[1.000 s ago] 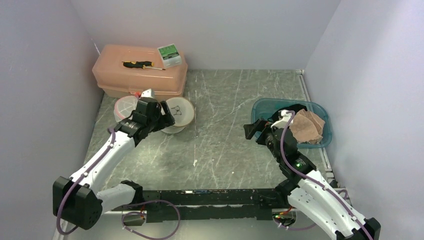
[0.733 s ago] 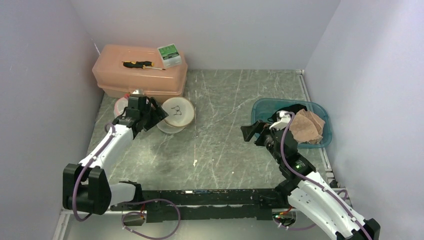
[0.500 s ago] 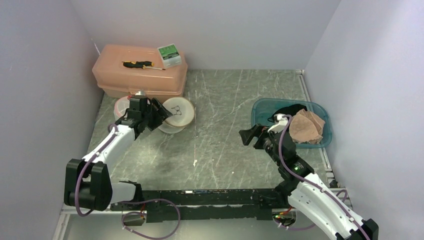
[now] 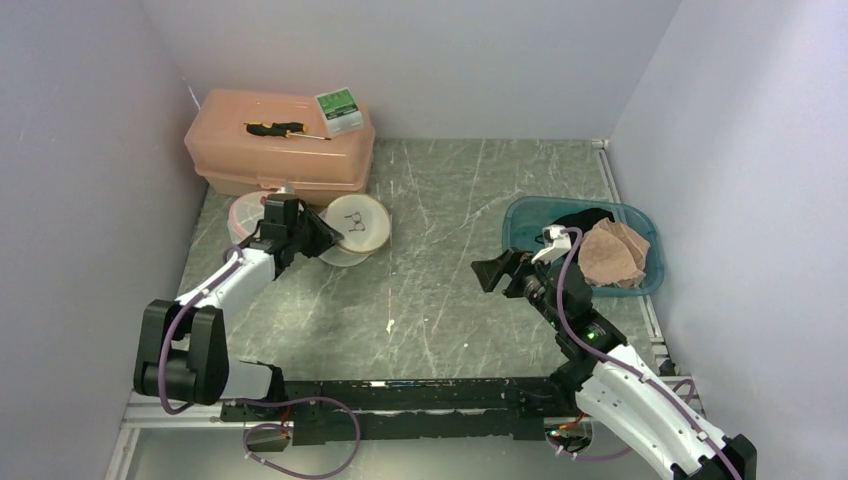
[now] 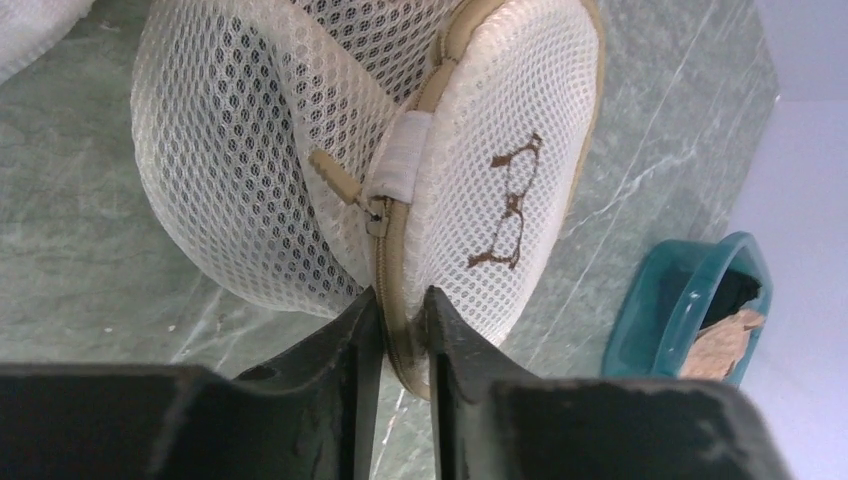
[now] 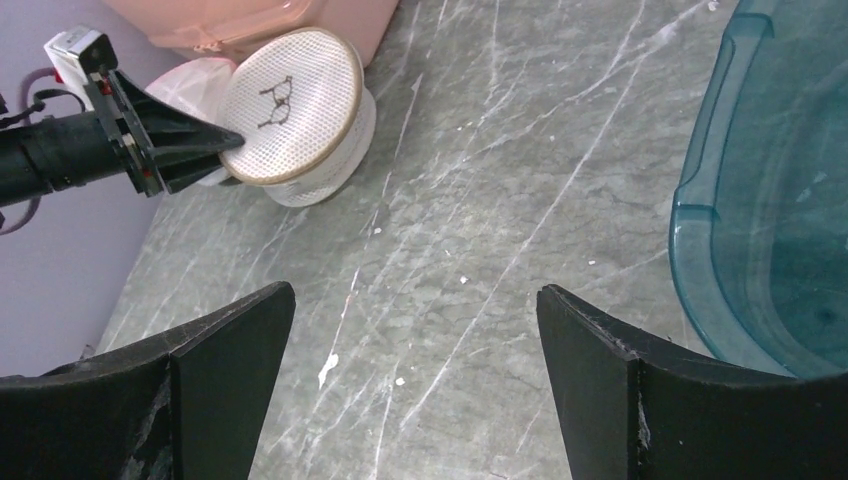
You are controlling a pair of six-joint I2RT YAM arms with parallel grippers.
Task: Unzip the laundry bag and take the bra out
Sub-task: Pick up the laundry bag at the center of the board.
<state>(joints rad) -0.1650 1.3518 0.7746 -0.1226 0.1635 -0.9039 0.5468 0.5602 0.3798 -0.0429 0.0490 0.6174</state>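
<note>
Presently the left end effector [image 5: 400,318] is clamped on the zipper seam [image 5: 392,262] of the laundry bag [image 5: 260,150], which sits on the desk [image 4: 450,200] at upper left of the overhead frame. At centre right, the right end effector [image 6: 415,295] stands wide apart above the desk.

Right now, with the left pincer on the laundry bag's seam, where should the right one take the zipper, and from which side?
Probably the tan pull tab: it sticks out free of the laundry bag on the plain mesh side of the seam. Come from that side; the left pincer pins the rim just below.
</note>
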